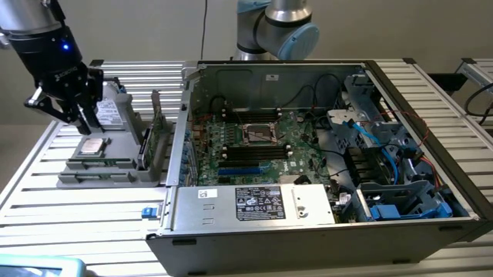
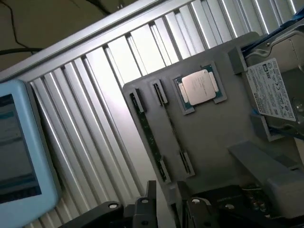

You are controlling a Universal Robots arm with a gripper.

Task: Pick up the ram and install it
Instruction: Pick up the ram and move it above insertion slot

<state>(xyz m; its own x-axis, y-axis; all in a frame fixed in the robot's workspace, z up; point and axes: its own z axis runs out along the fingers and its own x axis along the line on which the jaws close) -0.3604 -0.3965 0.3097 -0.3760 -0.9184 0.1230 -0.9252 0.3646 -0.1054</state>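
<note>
My end effector (image 1: 83, 124) hangs released, fingers apart with nothing between them, over the grey holder (image 2: 213, 137) on the slatted tabletop (image 2: 95, 95). The ram (image 2: 149, 135) stands on edge in the holder's clips near my fingers. From here it is a thin, dark green strip, lying just beside the silver-capped processor chip (image 2: 197, 88).

Silver arm (image 1: 266, 26) with pale blue joint caps (image 1: 299, 39), black wrist housing (image 1: 54, 55), small blue light (image 1: 66, 46), black fingers (image 1: 82, 118)
</note>
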